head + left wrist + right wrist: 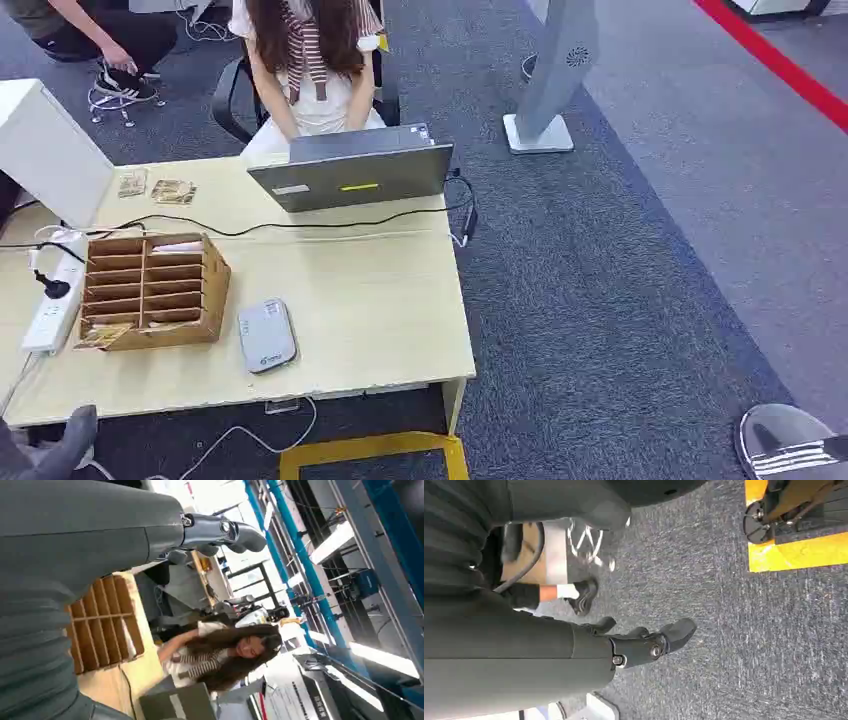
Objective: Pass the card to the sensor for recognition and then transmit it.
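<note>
**Nothing in hand yet — card pickup to come**

Down at the near-left corner of the head view, the left robot hand (pixel 60 445) sits low, below the front edge of the bench (pixel 380 330). Its wrist view shows the fingers (pixel 225 530) reaching out loosely with nothing between them, so that hand is empty and spread. Over on the far right, the right robot hand (pixel 644 642) hangs over grey carpet, fingers apart, holding nothing either.

Judging by that, the task has barely begun: no card lifted, no pass over the sensor, no handover.

Moving up onto the bench, the grey sensor (pixel 266 335) lies flat near the front edge, just beside the wooden card rack (pixel 150 290). A card (pixel 104 335) pokes out of the rack's bottom-left slot, on the side nearest the left robot hand, but well apart from it, with the bench edge between them. Whether other slots hold cards is hard to tell.

Further back, a cable (pixel 300 225) runs across, then a laptop (pixel 350 172) with a person (pixel 310 70) seated behind it, likely the one to receive the card.
</note>
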You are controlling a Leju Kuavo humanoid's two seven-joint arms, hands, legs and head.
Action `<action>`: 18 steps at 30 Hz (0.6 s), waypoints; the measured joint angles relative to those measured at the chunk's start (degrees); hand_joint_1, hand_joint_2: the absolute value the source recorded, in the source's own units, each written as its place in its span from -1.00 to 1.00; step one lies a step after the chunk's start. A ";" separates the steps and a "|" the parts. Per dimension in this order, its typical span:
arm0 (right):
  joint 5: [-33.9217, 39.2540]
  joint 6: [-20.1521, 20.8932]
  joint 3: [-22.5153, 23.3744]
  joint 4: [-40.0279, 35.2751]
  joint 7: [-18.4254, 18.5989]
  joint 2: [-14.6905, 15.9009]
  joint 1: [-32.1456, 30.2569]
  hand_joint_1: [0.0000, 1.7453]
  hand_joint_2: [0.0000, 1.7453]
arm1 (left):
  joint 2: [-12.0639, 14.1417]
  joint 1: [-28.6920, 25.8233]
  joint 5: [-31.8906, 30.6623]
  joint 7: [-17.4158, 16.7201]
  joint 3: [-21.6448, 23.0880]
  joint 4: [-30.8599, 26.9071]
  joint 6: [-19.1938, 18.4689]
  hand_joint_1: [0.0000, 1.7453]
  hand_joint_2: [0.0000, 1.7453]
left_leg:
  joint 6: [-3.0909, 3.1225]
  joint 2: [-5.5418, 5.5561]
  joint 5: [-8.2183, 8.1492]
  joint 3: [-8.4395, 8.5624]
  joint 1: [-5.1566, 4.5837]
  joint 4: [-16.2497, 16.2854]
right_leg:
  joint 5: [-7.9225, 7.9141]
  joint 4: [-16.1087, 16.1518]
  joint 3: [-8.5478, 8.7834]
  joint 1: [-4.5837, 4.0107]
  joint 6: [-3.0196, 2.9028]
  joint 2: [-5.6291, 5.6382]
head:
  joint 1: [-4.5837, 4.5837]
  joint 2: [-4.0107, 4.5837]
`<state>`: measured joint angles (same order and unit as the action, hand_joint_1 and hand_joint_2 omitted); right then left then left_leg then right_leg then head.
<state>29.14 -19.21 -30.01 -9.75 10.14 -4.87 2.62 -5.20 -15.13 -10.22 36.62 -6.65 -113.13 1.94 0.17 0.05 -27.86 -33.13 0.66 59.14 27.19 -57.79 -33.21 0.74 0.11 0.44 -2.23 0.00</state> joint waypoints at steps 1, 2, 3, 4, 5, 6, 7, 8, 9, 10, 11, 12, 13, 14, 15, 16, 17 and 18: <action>-0.31 -0.02 -0.24 0.00 0.20 0.00 -0.01 -1.00 1.00 | 0.49 0.78 -1.56 -0.89 0.42 0.00 0.61 -1.00 1.00 | 0.00 0.00 0.00 0.01 0.00 0.00 | 0.00 0.00 0.00 0.00 0.00 0.01 | 0.00 0.00; -0.50 -0.04 -0.61 0.02 0.42 -0.02 -0.01 -1.00 1.00 | 0.90 1.55 -3.05 -1.71 0.81 0.00 0.97 -1.00 1.00 | 0.00 -0.01 0.00 0.02 0.00 0.00 | -0.01 0.00 0.00 0.00 0.00 0.01 | -0.02 0.00; -0.79 -0.04 -0.92 0.04 0.59 -0.02 -0.01 -1.00 1.00 | 1.25 2.41 -4.47 -2.52 1.16 0.04 1.16 -1.00 1.00 | 0.00 -0.01 0.01 0.01 0.00 0.00 | -0.01 0.00 0.00 0.00 0.00 0.01 | 0.02 0.00; -0.96 -0.04 -1.14 0.09 0.59 -0.02 -0.01 -1.00 1.00 | 1.56 3.47 -5.61 -3.24 1.43 0.15 1.23 -1.00 1.00 | 0.02 -0.01 0.03 0.02 0.00 0.00 | -0.01 0.00 0.00 0.00 0.00 0.01 | 0.00 0.00; -1.05 -0.02 -1.42 0.09 0.62 -0.04 0.01 -1.00 1.00 | 1.88 4.54 -7.55 -4.36 1.97 0.68 1.32 -1.00 1.00 | 0.03 -0.01 0.03 0.01 0.00 0.00 | -0.02 0.00 0.01 0.00 0.01 0.01 | 0.00 0.00; -1.29 -0.02 -1.68 0.11 0.68 -0.09 0.03 -1.00 1.00 | 2.19 5.65 -9.01 -5.24 2.32 1.39 1.38 -1.00 1.00 | 0.03 -0.01 0.03 0.02 0.00 0.00 | -0.03 0.00 0.02 0.00 0.01 0.01 | 0.00 0.00; -1.53 -0.02 -1.93 0.11 0.79 -0.11 0.04 -1.00 1.00 | 2.30 6.70 -10.27 -6.02 2.56 2.19 1.47 -1.00 1.00 | 0.03 -0.02 0.03 0.02 0.00 0.01 | -0.04 0.00 0.01 0.00 -0.01 0.02 | 0.00 0.00; -1.66 -0.02 -2.16 0.11 0.86 -0.13 0.04 -1.00 1.00 | 2.47 7.68 -11.37 -6.69 2.82 3.10 1.62 -1.00 1.00 | 0.03 -0.02 0.03 0.02 0.00 0.01 | -0.05 0.00 0.01 0.00 -0.01 0.03 | 0.00 0.00; -1.86 0.00 -2.47 0.13 0.94 -0.13 0.03 -1.00 1.00 | 2.69 8.91 -12.67 -7.44 3.22 4.16 1.78 -1.00 1.00 | 0.03 -0.02 0.04 0.02 0.00 0.02 | -0.05 0.00 0.02 0.00 0.00 0.03 | -0.02 0.00; -1.99 0.00 -2.65 0.15 1.01 -0.13 0.04 -1.00 1.00 | 2.87 9.93 -13.76 -8.10 3.50 5.10 1.86 -1.00 1.00 | 0.03 -0.02 0.04 0.02 0.00 0.03 | -0.05 0.00 0.01 0.00 0.00 0.03 | 0.00 0.00; -2.01 0.00 -2.73 0.15 1.01 -0.13 0.05 -1.00 1.00 | 3.06 10.95 -14.48 -8.55 3.66 5.71 1.95 -1.00 1.00 | 0.03 -0.02 0.04 0.02 0.00 0.03 | -0.05 0.00 0.01 0.00 0.00 0.03 | 0.00 0.00; -2.19 0.00 -2.89 0.15 1.05 -0.13 0.06 -1.00 1.00 | 3.15 12.02 -15.84 -9.36 4.01 7.02 2.15 -1.00 1.00 | 0.03 -0.02 0.04 0.02 0.00 0.03 | -0.05 0.00 0.01 0.00 0.00 0.03 | 0.00 0.00; -2.34 0.09 -3.17 0.15 1.07 -0.13 0.07 -1.00 1.00 | 3.37 13.23 -17.15 -10.19 4.29 8.33 2.26 -1.00 1.00 | 0.03 -0.02 0.04 0.02 -0.01 0.04 | -0.05 0.00 0.01 0.00 0.00 0.03 | 0.00 0.00; -2.56 0.20 -3.41 0.15 1.10 -0.13 0.08 -1.00 1.00 | 3.50 14.38 -18.31 -10.89 4.57 9.49 2.34 -1.00 1.00 | 0.03 -0.02 0.04 0.02 -0.01 0.04 | -0.05 0.00 0.01 0.00 0.00 0.03 | -0.02 0.00; -2.78 0.33 -3.67 0.15 1.18 -0.13 0.10 -1.00 1.00 | 3.70 15.53 -19.58 -11.61 4.90 10.69 2.39 -1.00 1.00 | 0.03 -0.02 0.04 0.02 -0.01 0.04 | -0.05 0.00 0.01 0.00 0.00 0.03 | 0.00 0.00; -2.84 0.48 -3.89 0.15 1.25 -0.13 0.12 -1.00 1.00 | 3.85 16.61 -20.76 -12.36 5.12 11.81 2.47 -1.00 1.00 | 0.03 -0.02 0.04 0.02 -0.01 0.05 | -0.05 0.00 0.01 0.00 0.00 0.04 | 0.00 0.00; -3.00 0.61 -4.11 0.15 1.25 -0.13 0.12 -1.00 1.00 | 3.96 17.72 -21.87 -13.10 5.34 12.97 2.63 -1.00 1.00 | 0.03 -0.02 0.04 0.02 0.00 0.05 | -0.05 0.00 0.01 0.00 0.00 0.04 | 0.00 0.00; -3.13 0.61 -4.29 0.15 1.27 -0.13 0.13 -1.00 1.00 | 4.16 18.88 -23.18 -13.84 5.53 14.32 2.82 -1.00 1.00 | 0.03 -0.02 0.04 0.02 -0.01 0.05 | -0.05 0.00 0.01 0.00 0.00 0.04 | 0.00 0.00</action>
<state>26.01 -18.60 -34.29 -9.60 11.41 -5.01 2.75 -1.05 3.75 -33.40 22.77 -1.11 -98.81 4.77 0.20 0.03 -27.82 -33.11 0.65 59.19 27.14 -57.79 -33.20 0.74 0.11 0.48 -2.23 0.00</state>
